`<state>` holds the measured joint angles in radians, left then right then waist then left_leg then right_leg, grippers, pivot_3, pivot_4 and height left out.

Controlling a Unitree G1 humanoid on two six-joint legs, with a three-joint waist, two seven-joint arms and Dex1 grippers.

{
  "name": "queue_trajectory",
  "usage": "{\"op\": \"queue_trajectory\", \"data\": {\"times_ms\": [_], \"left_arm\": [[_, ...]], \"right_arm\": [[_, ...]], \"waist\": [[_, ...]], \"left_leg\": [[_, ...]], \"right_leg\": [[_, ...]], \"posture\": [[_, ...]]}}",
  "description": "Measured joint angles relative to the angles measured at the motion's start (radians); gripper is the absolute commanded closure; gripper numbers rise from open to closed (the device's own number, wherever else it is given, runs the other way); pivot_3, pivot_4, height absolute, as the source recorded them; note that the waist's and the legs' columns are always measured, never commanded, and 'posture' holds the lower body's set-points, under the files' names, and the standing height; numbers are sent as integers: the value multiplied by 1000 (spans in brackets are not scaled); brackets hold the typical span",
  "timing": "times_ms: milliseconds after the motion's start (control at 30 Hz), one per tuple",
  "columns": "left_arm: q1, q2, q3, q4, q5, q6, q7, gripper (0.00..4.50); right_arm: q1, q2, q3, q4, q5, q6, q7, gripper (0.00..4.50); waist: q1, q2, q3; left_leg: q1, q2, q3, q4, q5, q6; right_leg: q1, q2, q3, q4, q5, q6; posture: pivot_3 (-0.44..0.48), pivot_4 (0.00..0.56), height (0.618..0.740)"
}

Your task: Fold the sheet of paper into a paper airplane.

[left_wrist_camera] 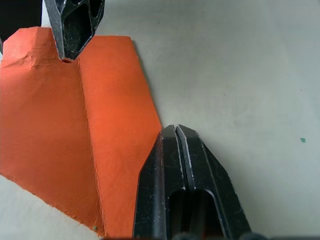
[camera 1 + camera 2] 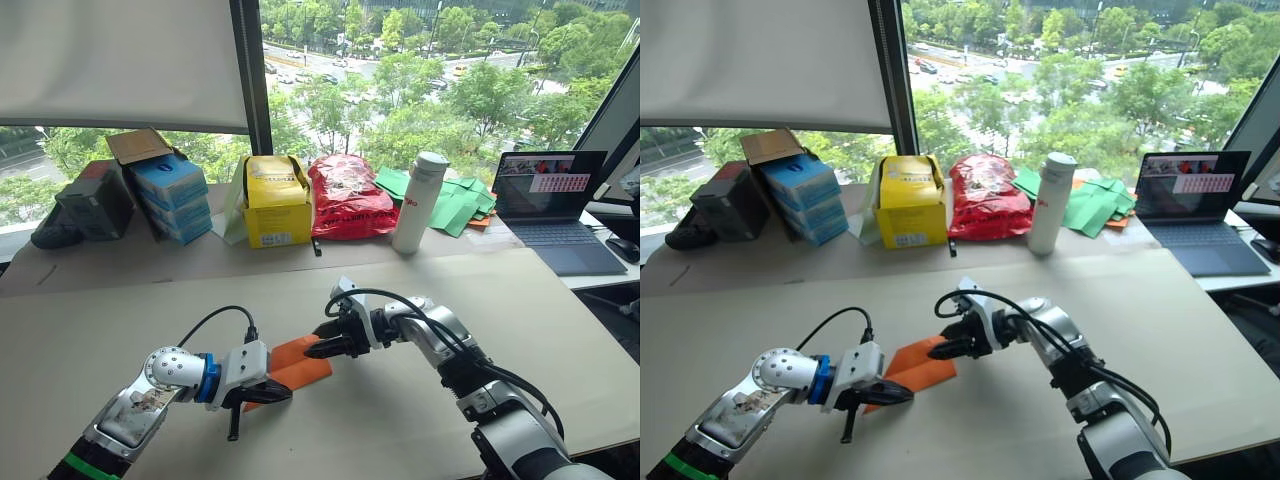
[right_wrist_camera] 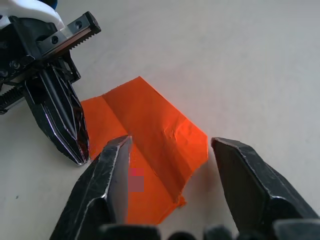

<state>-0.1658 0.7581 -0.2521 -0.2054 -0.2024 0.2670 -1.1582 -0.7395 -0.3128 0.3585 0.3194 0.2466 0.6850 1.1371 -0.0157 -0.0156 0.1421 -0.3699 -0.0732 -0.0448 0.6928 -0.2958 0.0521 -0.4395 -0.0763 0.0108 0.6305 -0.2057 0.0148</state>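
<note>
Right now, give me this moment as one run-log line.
left gripper: shut, tips pressing orange paper sheet | right gripper: open, straddling sheet's other end | sheet: creased, flat on table

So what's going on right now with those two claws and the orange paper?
Left gripper shut, tips pressing the sheet of paper's near edge. Right gripper open, fingers straddling the far edge. Paper partly folded, flat on the table. Nothing in the way.

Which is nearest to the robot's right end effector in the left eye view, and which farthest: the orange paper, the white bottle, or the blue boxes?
From the right end effector:
1. The orange sheet of paper, on the table right beside it, between both end effectors.
2. The white bottle, standing at the table's back, to the right.
3. The blue boxes, stacked at the back left by the window.
</note>
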Motion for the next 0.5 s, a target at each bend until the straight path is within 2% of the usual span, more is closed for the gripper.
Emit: {"op": "queue_trajectory", "data": {"times_ms": [167,367,500], "left_arm": [[0,3,0,-9,0,14,0,4500],[1,8,0,-21,0,30,-1,4500],[0,11,0,-25,-2,40,-3,4500]], "right_arm": [[10,0,-15,0,3,0,-3,4474],[56,-2,-22,-46,4,-9,-17,4474],[131,-35,-22,-130,-2,-118,-16,4474]], "waist": [[0,0,0],[0,0,0],[1,0,0]], "left_leg": [[0,0,0,0,0,0],[0,0,0,0,0,0],[0,0,0,0,0,0]], "right_leg": [[0,0,0,0,0,0],[0,0,0,0,0,0],[0,0,0,0,0,0]], "posture": [[0,150,740],[0,150,740],[0,150,740]]}}
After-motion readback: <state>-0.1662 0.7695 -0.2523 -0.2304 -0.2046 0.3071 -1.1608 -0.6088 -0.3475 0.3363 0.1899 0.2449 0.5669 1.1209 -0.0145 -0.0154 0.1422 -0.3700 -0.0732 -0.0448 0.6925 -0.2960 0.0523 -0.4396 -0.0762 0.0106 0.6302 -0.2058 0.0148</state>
